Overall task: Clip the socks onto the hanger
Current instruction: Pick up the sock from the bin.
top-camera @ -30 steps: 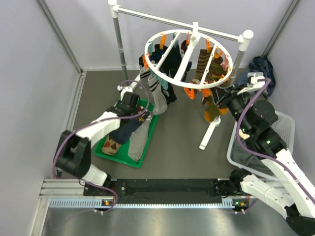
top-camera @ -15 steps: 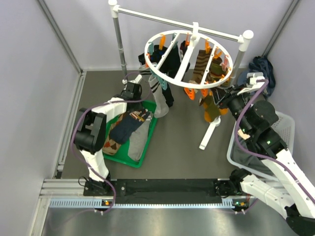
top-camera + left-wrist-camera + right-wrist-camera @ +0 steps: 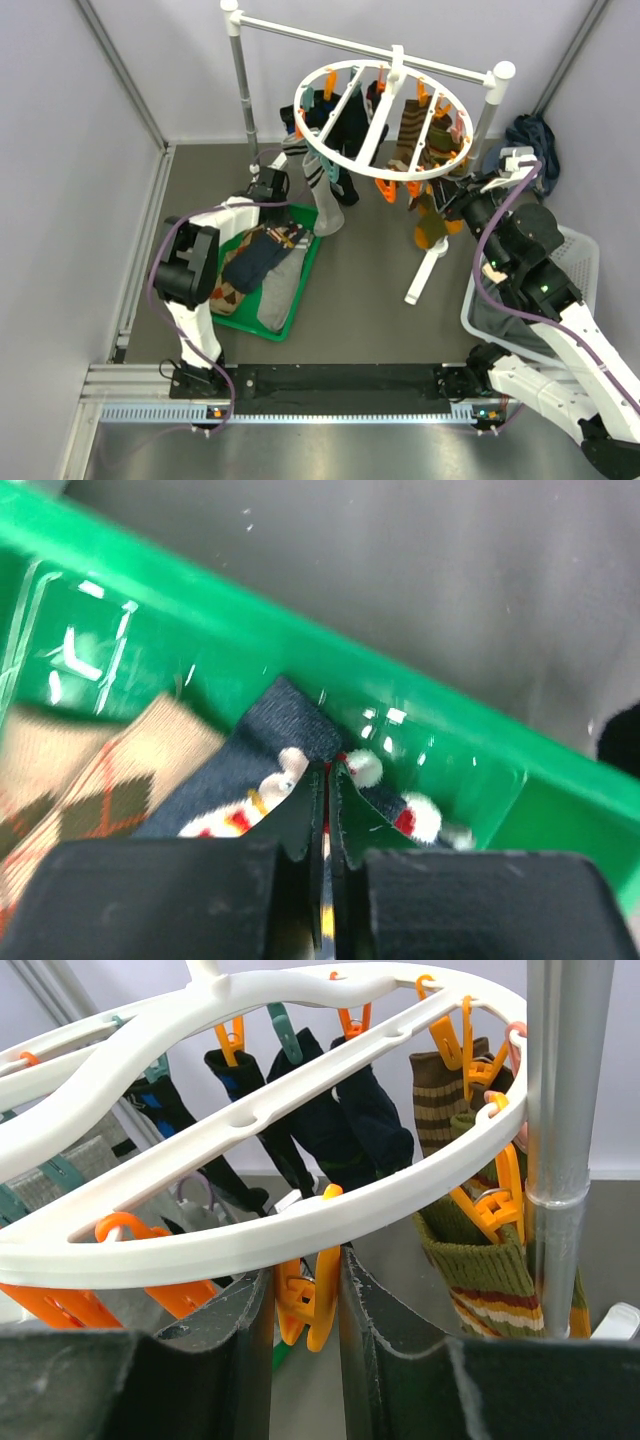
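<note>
Left gripper (image 3: 325,782) down in green tray (image 3: 200,620), far corner, fingers clenched on the edge of a navy sock (image 3: 285,715) with red and white marks. Tan argyle sock (image 3: 110,780) just beside it, grey sock (image 3: 283,285) at the tray's near side. Centre: hanger (image 3: 250,1230) hooked on the rail stand (image 3: 555,1110). A grey sock with black bands (image 3: 322,195), dark navy socks (image 3: 350,1120) and an olive striped sock (image 3: 480,1260) are clipped on and hang from it. Right gripper (image 3: 305,1270) up under the ring's near rim, fingers parted either side of an orange clip (image 3: 310,1310); can't tell if they press it. White basket (image 3: 585,250) far right, dark cloth bundle (image 3: 530,135) behind it.
</note>
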Robot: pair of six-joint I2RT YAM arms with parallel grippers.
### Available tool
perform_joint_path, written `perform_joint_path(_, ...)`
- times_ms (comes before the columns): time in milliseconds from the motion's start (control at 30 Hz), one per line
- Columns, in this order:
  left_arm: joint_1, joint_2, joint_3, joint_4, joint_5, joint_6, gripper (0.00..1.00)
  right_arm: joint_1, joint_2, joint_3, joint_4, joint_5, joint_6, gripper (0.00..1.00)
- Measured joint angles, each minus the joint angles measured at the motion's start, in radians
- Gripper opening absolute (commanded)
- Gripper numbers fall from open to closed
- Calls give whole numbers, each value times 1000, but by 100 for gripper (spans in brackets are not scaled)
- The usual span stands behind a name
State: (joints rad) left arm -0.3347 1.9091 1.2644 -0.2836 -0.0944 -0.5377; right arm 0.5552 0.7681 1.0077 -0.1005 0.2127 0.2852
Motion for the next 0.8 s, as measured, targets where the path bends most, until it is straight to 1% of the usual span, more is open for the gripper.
perform_joint_path(133,0,-94,-40,-34,-16,2,0,0,0,0,0,4,-5,0)
perform_joint_path(233,0,-194,-68,-42,-28,2,3,0,0,0,0,4,-5,0)
perform_joint_path(333,0,-302,-103,-38,-35,1,3,0,0,0,0,6,-5,0)
perform_joint_path(433,0,-381,-143,-31,-36,0,3,0,0,0,0,8,-5,0)
perform_joint_path(533,0,-439,-195,-23,-29,-2,0,0,0,0,-1,8,-5,0)
perform_joint_path(600,0,-496,-251,-16,-15,-3,0,0,0,0,-1,8,-5,0)
perform_joint_path(700,0,-624,-349,9,17,-2,0,0,0,0,-2,8,-5,0)
perform_joint_path(800,0,-809,-444,60,58,-2,0,0,0,0,-3,8,-4,0)
